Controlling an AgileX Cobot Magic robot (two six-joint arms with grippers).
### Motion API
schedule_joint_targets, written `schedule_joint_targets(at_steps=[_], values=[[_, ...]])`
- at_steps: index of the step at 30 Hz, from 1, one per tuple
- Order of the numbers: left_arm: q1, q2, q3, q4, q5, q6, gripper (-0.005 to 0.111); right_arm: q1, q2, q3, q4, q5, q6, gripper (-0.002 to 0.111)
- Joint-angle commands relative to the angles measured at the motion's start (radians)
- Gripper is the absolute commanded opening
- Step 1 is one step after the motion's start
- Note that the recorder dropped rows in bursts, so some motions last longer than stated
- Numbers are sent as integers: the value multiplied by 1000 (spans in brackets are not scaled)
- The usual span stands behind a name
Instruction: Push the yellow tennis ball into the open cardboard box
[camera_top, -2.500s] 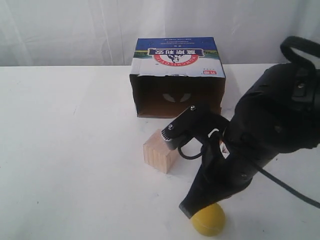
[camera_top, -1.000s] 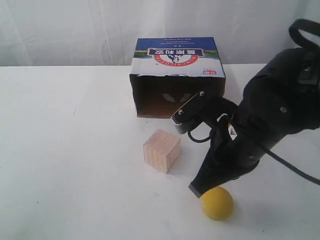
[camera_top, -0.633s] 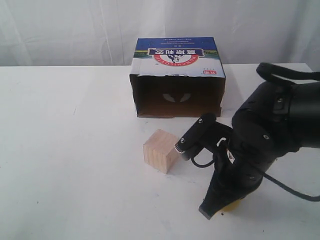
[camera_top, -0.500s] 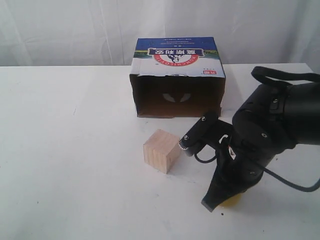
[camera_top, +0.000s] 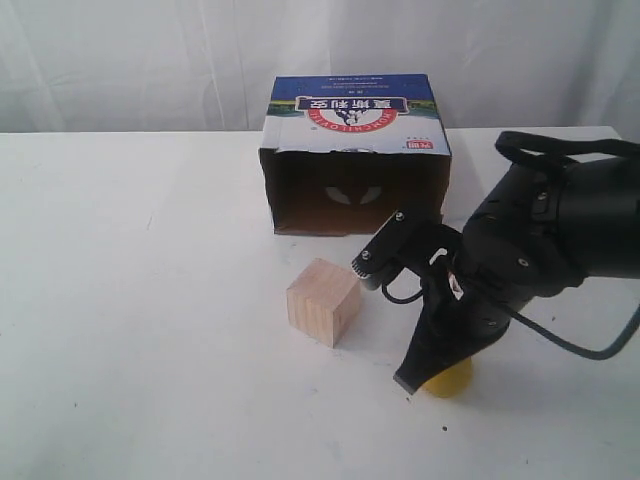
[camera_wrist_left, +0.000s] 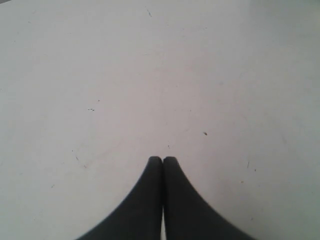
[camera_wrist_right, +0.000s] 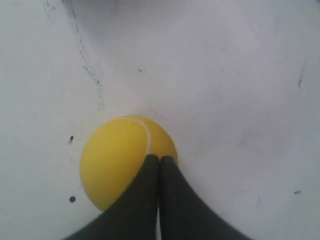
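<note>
The yellow tennis ball (camera_top: 449, 379) lies on the white table, mostly hidden under my right arm; in the right wrist view the ball (camera_wrist_right: 115, 160) shows its pale seam. My right gripper (camera_top: 408, 384) (camera_wrist_right: 160, 158) is shut, its tips over the ball's near side with nothing between them. The open cardboard box (camera_top: 352, 160) stands at the back middle, its dark opening facing the front, blue-and-white printed top up. My left gripper (camera_wrist_left: 162, 159) is shut over bare table and does not show in the exterior view.
A light wooden cube (camera_top: 322, 301) sits in front of the box, left of my right arm. The arm's black cable (camera_top: 570, 345) trails to the right. A white curtain hangs behind the table (camera_top: 140, 300).
My right arm shifted slightly right and up the picture and came lower, staying over the ball. The ball rolled up the picture, toward the box's side. The cube and the box stayed put.
</note>
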Motion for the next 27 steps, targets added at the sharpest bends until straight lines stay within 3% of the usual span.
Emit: schedule_joint_targets(at_steps=[1, 10, 19, 27], values=[[-5, -5, 4, 5, 10, 2, 0, -4, 17, -37, -41, -15, 16, 0], [-5, -5, 4, 5, 10, 2, 0, 13, -12, -130, -3, 97, 38, 0], [-5, -5, 4, 5, 10, 2, 0, -13, 156, -114, -34, 5, 38, 0], [-5, -5, 4, 5, 10, 2, 0, -25, 169, -114, -34, -11, 40, 0]])
